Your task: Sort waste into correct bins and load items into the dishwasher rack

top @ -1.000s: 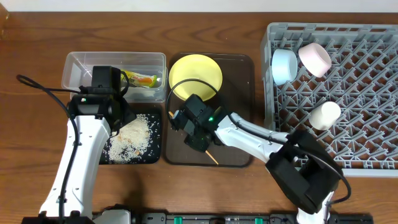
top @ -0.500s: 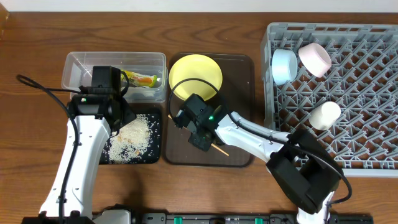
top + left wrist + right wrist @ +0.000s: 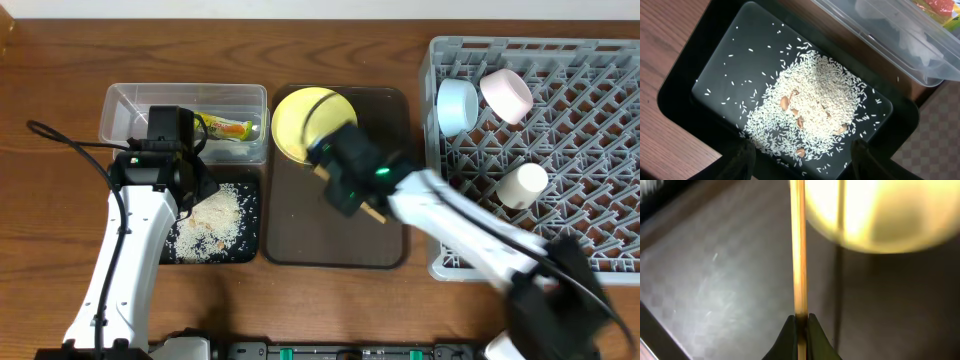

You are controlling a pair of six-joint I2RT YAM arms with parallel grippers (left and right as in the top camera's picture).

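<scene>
Wooden chopsticks (image 3: 799,245), slim and pale, were pinched by your right gripper (image 3: 799,322), its fingers pressed onto them, over the dark-brown rectangular serving tray (image 3: 300,235). Your best move was a firm, level carry to the large grey plastic lattice rack (image 3: 600,150) beside that tray, avoiding any twist.

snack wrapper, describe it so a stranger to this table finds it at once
Find the clear plastic tub left of the dark-brown tray. The snack wrapper lies inside it, toward its right end. It is the only green, yellow and orange thing there; the crumpled paper beside it is white.
</scene>
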